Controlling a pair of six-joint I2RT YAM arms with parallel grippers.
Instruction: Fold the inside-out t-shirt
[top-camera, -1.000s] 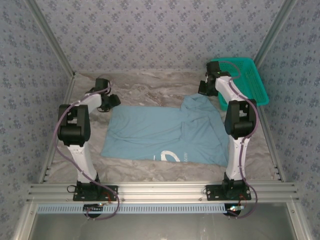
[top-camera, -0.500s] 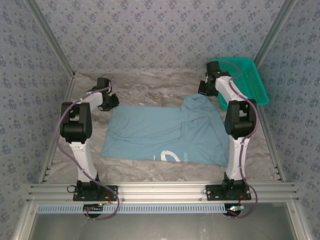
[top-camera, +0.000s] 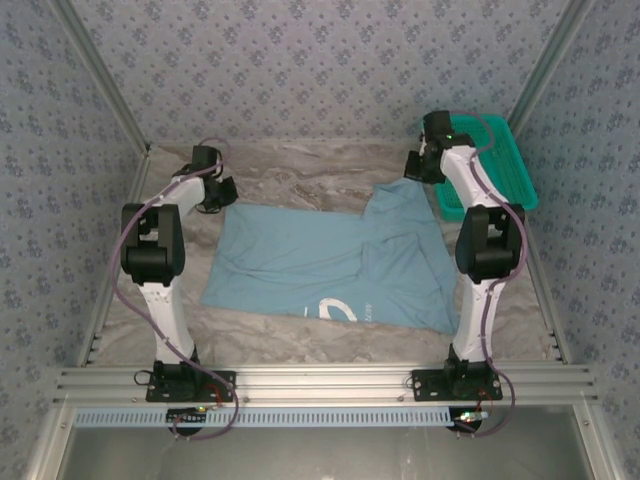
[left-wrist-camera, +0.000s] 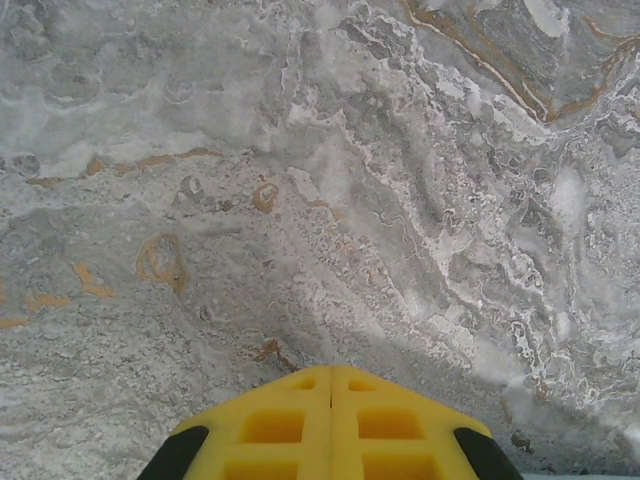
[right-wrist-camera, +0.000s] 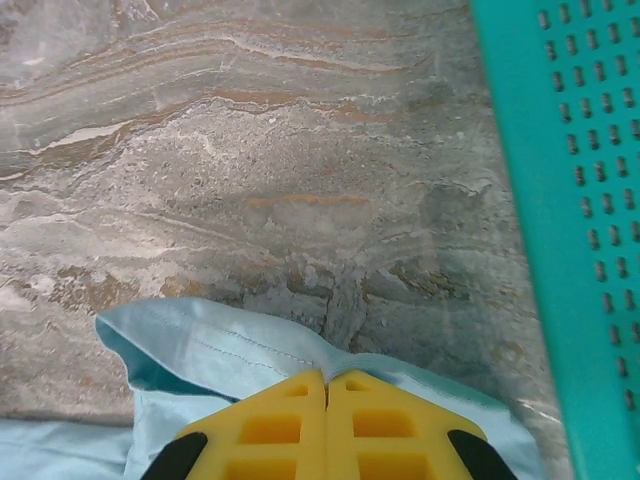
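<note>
readable text: none | t-shirt: white print near hem, illegible

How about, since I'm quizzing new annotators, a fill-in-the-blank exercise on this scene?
1. The t-shirt is light ____ in colour.
2. The teal basket stands at the table's far ____ corner.
3. The right end effector is shut on the edge of the ____.
Missing words: blue; right; t-shirt.
</note>
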